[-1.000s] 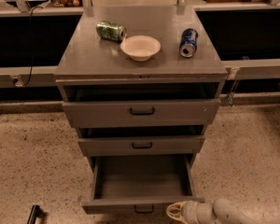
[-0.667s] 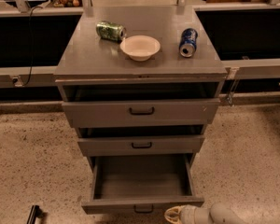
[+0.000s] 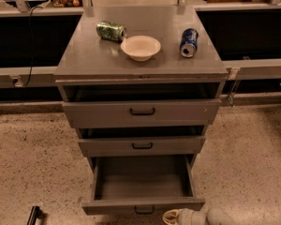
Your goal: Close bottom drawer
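The bottom drawer (image 3: 143,204) of the grey metal cabinet is pulled far out, and its inside is empty. Its small black bar handle (image 3: 144,210) sits at the lower edge of the picture. My gripper (image 3: 172,217), cream and white, is at the bottom edge, just right of the handle and in front of the drawer's front panel. Part of it lies below the picture's edge. The middle drawer (image 3: 141,146) and the top drawer (image 3: 141,111) above stand slightly out.
On the cabinet top (image 3: 84,55) are a green can (image 3: 111,31) lying on its side, a white bowl (image 3: 140,47) and a blue can (image 3: 188,42). Speckled floor lies on both sides. A black object (image 3: 34,215) lies on the floor at lower left.
My gripper has slid left and lower, closer to the bottom drawer's handle, so less of the arm shows. The drawers have not moved.
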Robot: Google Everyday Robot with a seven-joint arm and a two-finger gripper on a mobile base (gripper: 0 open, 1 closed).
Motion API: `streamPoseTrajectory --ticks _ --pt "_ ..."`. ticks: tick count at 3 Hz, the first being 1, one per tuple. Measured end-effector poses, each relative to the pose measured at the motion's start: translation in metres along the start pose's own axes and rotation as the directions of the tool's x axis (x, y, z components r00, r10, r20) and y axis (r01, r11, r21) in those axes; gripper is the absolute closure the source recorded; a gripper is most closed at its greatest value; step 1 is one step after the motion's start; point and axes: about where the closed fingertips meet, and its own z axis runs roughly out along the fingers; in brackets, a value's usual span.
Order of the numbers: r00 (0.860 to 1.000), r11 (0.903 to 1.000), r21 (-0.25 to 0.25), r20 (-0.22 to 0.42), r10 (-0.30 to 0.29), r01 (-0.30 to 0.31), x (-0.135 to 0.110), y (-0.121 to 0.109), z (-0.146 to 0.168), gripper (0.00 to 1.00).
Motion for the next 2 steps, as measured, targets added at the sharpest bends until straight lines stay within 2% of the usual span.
streamPoseTrajectory --ticks 1,2 --pt "1.0 0.9989 0.046 0.014 0.001 -0.002 0.005 -0.02 0.007 1.0" --pt "0.999 0.9949 0.1 0.048 -0.022 0.017 0.004 -0.051 0.009 1.0"
